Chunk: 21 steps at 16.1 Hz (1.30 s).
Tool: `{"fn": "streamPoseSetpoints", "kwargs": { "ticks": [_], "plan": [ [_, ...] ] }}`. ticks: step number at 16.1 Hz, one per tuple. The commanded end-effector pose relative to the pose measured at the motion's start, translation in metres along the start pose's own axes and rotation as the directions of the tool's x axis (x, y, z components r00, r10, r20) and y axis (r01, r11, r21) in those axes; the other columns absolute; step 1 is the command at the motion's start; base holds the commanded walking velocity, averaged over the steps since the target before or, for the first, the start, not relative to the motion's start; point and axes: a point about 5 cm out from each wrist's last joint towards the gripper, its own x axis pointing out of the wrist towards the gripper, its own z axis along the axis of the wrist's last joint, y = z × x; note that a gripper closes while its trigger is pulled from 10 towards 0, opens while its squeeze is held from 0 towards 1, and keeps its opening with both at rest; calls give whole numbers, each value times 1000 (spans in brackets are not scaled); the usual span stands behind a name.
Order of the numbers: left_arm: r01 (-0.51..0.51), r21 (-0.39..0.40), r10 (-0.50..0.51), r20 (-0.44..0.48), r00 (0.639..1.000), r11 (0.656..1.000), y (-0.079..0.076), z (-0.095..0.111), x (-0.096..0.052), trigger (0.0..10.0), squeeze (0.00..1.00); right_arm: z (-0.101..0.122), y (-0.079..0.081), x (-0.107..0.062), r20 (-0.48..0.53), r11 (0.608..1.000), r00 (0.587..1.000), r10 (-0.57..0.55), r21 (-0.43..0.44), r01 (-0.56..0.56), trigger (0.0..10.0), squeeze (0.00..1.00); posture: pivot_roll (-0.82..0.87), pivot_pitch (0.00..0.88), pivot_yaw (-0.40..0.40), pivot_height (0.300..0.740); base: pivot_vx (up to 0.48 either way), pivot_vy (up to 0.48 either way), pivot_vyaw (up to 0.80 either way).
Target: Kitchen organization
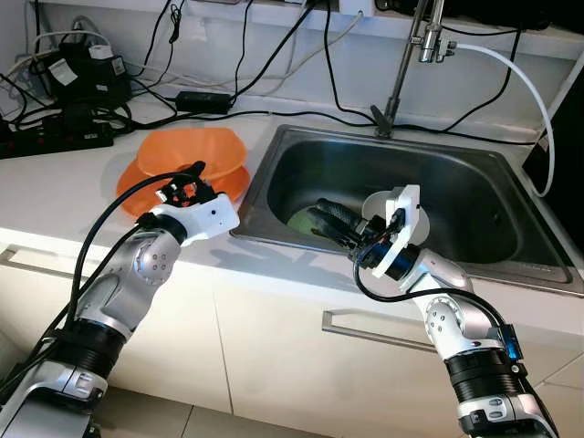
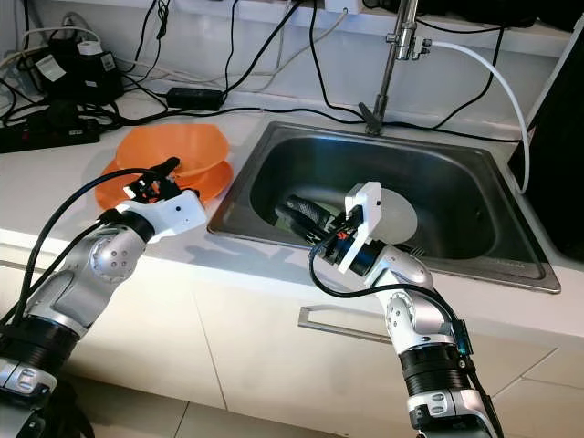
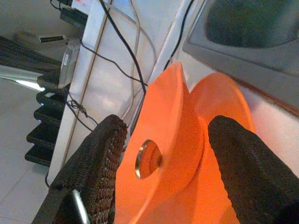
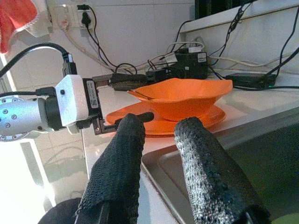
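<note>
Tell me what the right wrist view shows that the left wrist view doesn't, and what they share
Right wrist view alone: the left gripper seen from outside, its fingers either side of the bowl's rim, with a red cloth hanging on the wall behind. Left wrist view alone: a round hole in the bowl's side, and that gripper's own open fingers straddling the bowl edge. Both: the orange bowl on an orange plate, the sink and cables.

head eyes: I look forward and down on counter and sink (image 1: 301, 146) | left wrist: close, along my fingers (image 3: 100, 161) at the orange bowl (image 3: 163, 140) | right wrist: from the sink toward that bowl (image 4: 180, 95) | shared: the bowl, all views
</note>
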Motion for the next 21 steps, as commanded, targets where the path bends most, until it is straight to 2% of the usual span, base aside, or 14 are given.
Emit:
{"fn": "streamPoseSetpoints", "kwargs": {
  "ticks": [1, 3, 4, 5, 6, 8, 9, 21],
  "plan": [
    [-15, 19, 15, 2, 1000, 1000, 4, 2, 5, 10000, 0, 3, -1, -2, 4, 1000, 1000, -10, -16, 10, 10000, 0, 122, 0, -12, 740, 0, 0, 0],
    [-25, 26, 26, -14, 1000, 999, 4, 1, 8, 9922, 0, 3, -1, -2, 3, 1000, 1000, -10, -16, 10, 10000, 0, 119, 0, -13, 740, 0, 0, 0],
    [-26, 31, 27, -24, 999, 999, 4, 1, 9, 9137, 0, 3, -1, -2, 3, 1000, 1000, -11, -15, 11, 10000, 0, 116, 0, -13, 740, 0, 0, 0],
    [-28, 38, 29, -38, 999, 999, 4, -1, 11, 7686, 0, 3, -1, -3, 3, 1000, 1000, -11, -15, 11, 10000, 0, 116, 0, -13, 740, 0, 0, 0],
    [-30, 40, 31, -43, 999, 999, 4, -1, 11, 6863, 0, 3, -1, -3, 3, 1000, 1000, -12, -14, 12, 10000, 0, 116, 0, -13, 740, 0, 0, 0],
    [-38, 36, 40, -49, 998, 999, 4, -1, 13, 1490, 0, 3, -1, -3, 2, 1000, 1000, -15, -15, 15, 10000, 0, 114, 0, -13, 740, 0, 0, 0],
    [-37, 36, 39, -48, 998, 999, 4, -1, 14, 0, 0, 3, -1, -3, 2, 1000, 1000, -15, -16, 15, 10000, 0, 113, 0, -13, 740, 0, 0, 0],
    [-70, 34, 71, -31, 997, 997, 7, 2, 13, 0, 0, 2, -1, -2, 0, 1000, 1000, -17, -16, 17, 10000, 0, 120, 0, -13, 740, 0, 0, 0]
  ]
}}
